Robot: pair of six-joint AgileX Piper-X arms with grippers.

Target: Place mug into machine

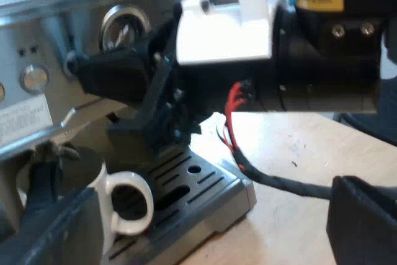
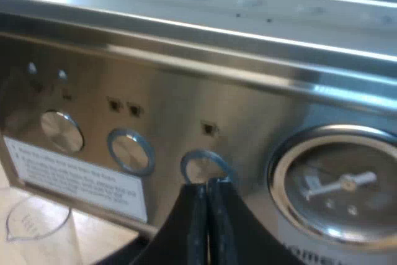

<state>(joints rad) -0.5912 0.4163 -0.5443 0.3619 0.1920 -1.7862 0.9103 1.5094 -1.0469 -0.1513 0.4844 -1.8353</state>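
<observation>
Left wrist view: mug [image 1: 121,206] on drip tray [image 1: 208,184].
Left gripper [image 1: 198,209]: spread wide, empty, one finger beside mug.
Right gripper [image 2: 208,185]: fingers pressed together at button [image 2: 200,164].

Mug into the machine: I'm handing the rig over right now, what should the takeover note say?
Left gripper: open, fingers wide apart, one finger next to the mug, not gripping it.
Right gripper: shut, tips at a round button on the espresso machine panel near the pressure gauge; contact unclear.
Mug: upright on the drip tray at the machine's front.
Measuring glass: by the machine, below the panel.
Done: mug looks placed and let go.
Left: confirm it sits under the spout, which I cannot tell, then probably back the left arm away.
</observation>
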